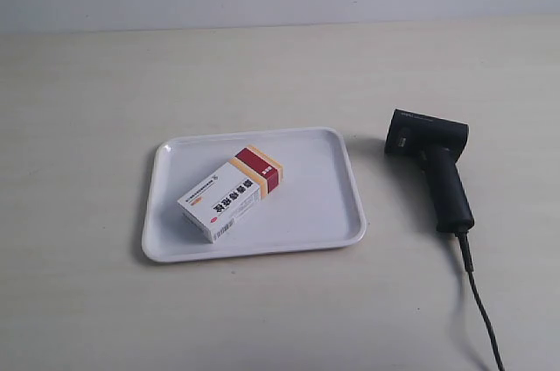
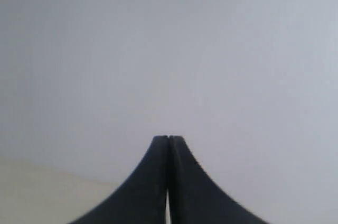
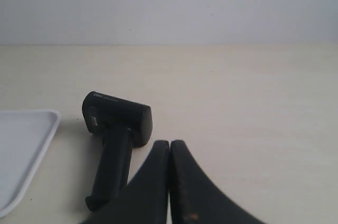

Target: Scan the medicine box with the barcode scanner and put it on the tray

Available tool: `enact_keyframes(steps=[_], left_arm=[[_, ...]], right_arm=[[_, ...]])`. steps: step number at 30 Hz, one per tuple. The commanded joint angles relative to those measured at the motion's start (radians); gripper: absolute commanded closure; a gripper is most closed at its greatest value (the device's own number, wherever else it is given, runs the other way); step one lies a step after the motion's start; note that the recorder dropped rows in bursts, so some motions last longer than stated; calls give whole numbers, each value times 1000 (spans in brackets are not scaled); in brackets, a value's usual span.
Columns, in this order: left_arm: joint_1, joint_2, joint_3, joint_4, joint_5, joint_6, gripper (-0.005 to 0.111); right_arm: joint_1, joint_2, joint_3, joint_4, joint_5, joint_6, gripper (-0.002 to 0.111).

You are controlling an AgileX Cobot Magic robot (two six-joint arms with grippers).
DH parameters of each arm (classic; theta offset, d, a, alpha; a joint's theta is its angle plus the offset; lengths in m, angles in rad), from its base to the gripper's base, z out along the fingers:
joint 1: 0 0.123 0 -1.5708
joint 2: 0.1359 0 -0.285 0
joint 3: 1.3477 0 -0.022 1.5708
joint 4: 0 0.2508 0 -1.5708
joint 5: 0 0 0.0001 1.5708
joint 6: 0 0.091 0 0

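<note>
A medicine box (image 1: 233, 193) lay flat inside a white tray (image 1: 328, 205) on a pale worktop (image 1: 87, 100) in the exterior view, the carton set at a diagonal with its dark red and tan band toward the far end and its barcode on the near end face. Black lettering ran along the top of the carton, too small to read. Just beside the tray, toward the view's right and not touching it, a black barcode scanner (image 1: 435, 161) rested on its side, its boxy head pointing toward the tray and its slim handle angled toward the near edge, where a thin black cable (image 1: 479, 301) trailed off the bottom of the frame. Neither arm appeared in this view. In the left wrist view, the left claw (image 2: 168, 140) was closed on nothing, its two dark fingers (image 2: 153, 182) pressed tip to tip against a plain grey-white wall, with only a sliver of worktop showing at one corner (no task item was in sight here). In the right wrist view, the right claw (image 3: 169, 145) was likewise shut and empty, its fingers (image 3: 190, 192) meeting in a narrow seam. The scanner (image 3: 116, 129) lay on the worktop just beyond that claw and apart from it, head farther off and handle nearer, while a rounded corner of the tray (image 3: 31, 145) showed near the scanner's head.
</note>
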Motion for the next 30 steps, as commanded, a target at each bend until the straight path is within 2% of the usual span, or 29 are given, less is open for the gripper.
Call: enact_keyframes(steps=[1,6,11,13,17,20,23,27,30], left_arm=[[-5,-4,0,5,-252,-45,107],[-5,128,-147,5,-147,53,107],[-5,435,-261,116,-103,8,107],[-5,658,-321,234,-103,-73,107],[-20,951,-430,498,-119,-267,107],[-86,1158,-520,743,-175,-400,107],[-198,1347,-632,976,-185,-526,107],[-322,1558,-780,1108,-54,-585,106],[-403,1663,-844,1108,8,-590,96]], right_arm=[[2,-5,4,-8,-75,-2,108],[2,-5,4,-8,-107,-2,108],[2,-5,4,-8,-132,-2,108],[2,-5,4,-8,-136,-2,108],[2,-5,4,0,-136,0,108],[2,-5,4,21,-136,0,108],[2,-5,4,23,-136,7,108],[2,-5,4,23,-136,7,108],[2,-5,4,23,-136,7,108]])
